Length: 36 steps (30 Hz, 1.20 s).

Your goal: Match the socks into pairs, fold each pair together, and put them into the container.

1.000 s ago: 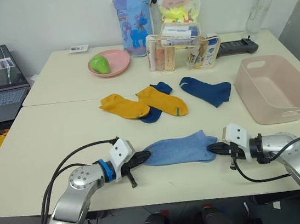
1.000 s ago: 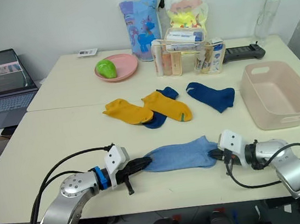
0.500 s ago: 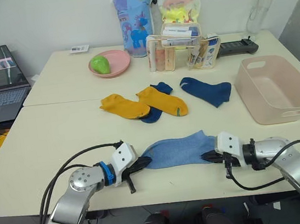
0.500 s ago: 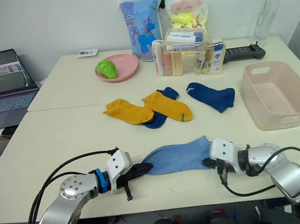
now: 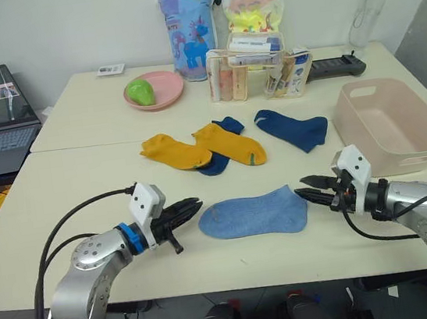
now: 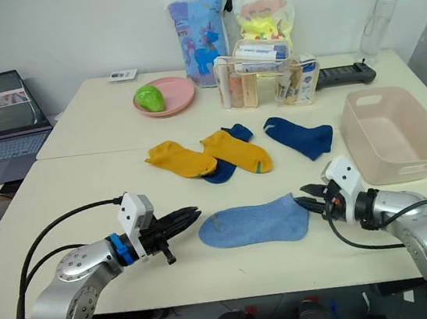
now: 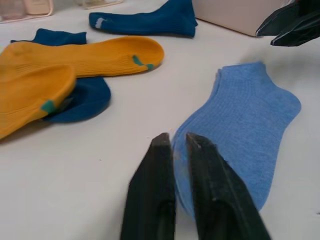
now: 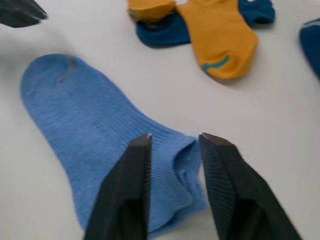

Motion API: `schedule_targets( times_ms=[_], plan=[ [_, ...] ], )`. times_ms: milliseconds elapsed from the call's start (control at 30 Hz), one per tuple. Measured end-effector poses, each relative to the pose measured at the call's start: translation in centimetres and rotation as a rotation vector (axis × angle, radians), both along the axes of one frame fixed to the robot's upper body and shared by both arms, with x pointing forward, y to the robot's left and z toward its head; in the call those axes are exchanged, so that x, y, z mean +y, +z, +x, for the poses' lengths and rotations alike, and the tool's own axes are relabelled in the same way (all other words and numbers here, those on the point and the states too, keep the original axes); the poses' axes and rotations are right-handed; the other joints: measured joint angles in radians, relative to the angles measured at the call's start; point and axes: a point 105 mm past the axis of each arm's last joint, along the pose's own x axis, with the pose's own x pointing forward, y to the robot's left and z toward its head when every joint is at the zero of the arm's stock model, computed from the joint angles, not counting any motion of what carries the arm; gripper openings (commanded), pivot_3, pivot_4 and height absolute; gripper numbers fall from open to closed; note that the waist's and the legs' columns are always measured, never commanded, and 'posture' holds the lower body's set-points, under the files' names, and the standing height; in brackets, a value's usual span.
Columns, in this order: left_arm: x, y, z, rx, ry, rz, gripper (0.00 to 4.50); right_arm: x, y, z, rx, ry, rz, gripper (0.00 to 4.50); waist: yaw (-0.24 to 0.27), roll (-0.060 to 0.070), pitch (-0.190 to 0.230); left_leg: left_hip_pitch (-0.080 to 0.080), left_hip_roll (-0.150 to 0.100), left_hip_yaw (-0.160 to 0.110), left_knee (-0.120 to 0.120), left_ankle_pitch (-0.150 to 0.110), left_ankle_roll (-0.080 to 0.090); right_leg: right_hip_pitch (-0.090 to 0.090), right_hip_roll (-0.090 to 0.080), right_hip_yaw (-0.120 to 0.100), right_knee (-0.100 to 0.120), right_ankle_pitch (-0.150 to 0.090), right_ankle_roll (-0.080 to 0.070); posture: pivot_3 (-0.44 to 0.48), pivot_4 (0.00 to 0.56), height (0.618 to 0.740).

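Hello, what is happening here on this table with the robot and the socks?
The robot is sorting socks into pairs. The light blue socks lie stacked flat at the near table edge. The left claw and the right claw hover at either end of them, holding nothing; the right one is open. Two mustard yellow socks and two navy blue socks wait further back. The pink container on the right has no socks in it.

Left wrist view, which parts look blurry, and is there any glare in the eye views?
Left wrist view: the black fingers up close are soft, and the navy sock far off is slightly soft. Left eye view: even light, no harsh glare on the table; the light blue socks cast only a faint shadow.
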Motion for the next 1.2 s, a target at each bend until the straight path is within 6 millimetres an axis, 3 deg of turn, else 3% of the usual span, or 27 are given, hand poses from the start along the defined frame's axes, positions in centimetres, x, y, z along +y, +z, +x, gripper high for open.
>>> schedule_targets(
  times_ms=[67, 133, 367, 467, 600, 733, 900, 1200],
  plan=[
    [0.0, 0.3, 0.0, -0.003, -0.001, -0.007, 2.17, -0.6, -1.0, 0.3, 0.022, -0.022, -0.045, 3.32, 0.000, 0.000, 0.000, 0.000, 0.000, 0.000, 0.000, 0.000, 0.000, 0.000, 0.000, 0.000, 0.000, 0.000, 0.000, 0.000, 0.150, 0.740],
    [-0.1, 0.6, 0.0, -0.012, -0.004, -0.007, 2.79, -0.4, -2.0, 0.4, 0.044, -0.015, -0.076, 3.33, 0.000, 0.000, 0.000, 0.000, 0.000, 0.000, 0.000, 0.000, 0.000, 0.000, 0.000, 0.000, 0.000, 0.000, 0.000, 0.000, 0.150, 0.740],
    [-0.6, 0.6, 0.1, -0.023, -0.010, 0.005, 2.79, 0.5, -3.6, 0.4, 0.108, 0.004, -0.079, 3.33, -0.001, 0.000, 0.000, 0.000, 0.000, 0.000, 0.000, 0.000, 0.000, 0.000, 0.000, 0.000, 0.000, 0.000, 0.000, 0.000, 0.150, 0.740],
    [-0.8, 0.6, -0.1, -0.024, -0.021, 0.006, 2.83, 0.6, -3.8, 0.2, 0.140, 0.004, -0.066, 2.80, -0.001, 0.000, 0.000, 0.000, 0.000, 0.000, 0.000, 0.000, 0.000, 0.000, 0.000, 0.000, 0.000, 0.000, 0.000, 0.000, 0.150, 0.740],
    [-0.9, 0.7, -0.3, -0.026, -0.030, 0.010, 2.83, 0.5, -3.8, 0.0, 0.205, -0.015, -0.002, 1.45, -0.001, 0.000, 0.000, 0.000, 0.000, 0.000, 0.000, 0.000, 0.000, 0.000, 0.000, 0.000, 0.000, 0.000, 0.000, 0.000, 0.150, 0.740],
    [-1.3, 0.8, -0.5, -0.029, -0.063, 0.012, 1.88, 0.3, -3.6, -0.2, 0.244, -0.028, 0.038, 0.00, 0.000, 0.000, 0.000, 0.000, 0.000, 0.000, 0.000, 0.000, 0.000, 0.000, 0.000, 0.000, 0.000, 0.000, 0.000, 0.000, 0.150, 0.740],
    [-3.4, 0.5, -0.8, -0.039, -0.178, 0.042, 0.26, -0.2, -3.2, -0.4, 0.298, -0.057, 0.088, 0.00, 0.000, 0.000, 0.000, 0.000, 0.000, 0.000, 0.000, 0.000, 0.000, 0.000, 0.000, 0.000, 0.000, 0.000, 0.000, 0.000, 0.150, 0.740],
    [-8.9, -2.2, 0.6, -0.031, -0.368, 0.106, 0.12, -1.0, -2.7, -0.8, 0.336, -0.053, 0.081, 0.00, 0.000, 0.000, 0.000, 0.000, 0.000, 0.001, 0.000, 0.000, 0.000, 0.000, 0.000, 0.000, 0.000, 0.000, 0.000, 0.000, 0.150, 0.740]
  ],
)
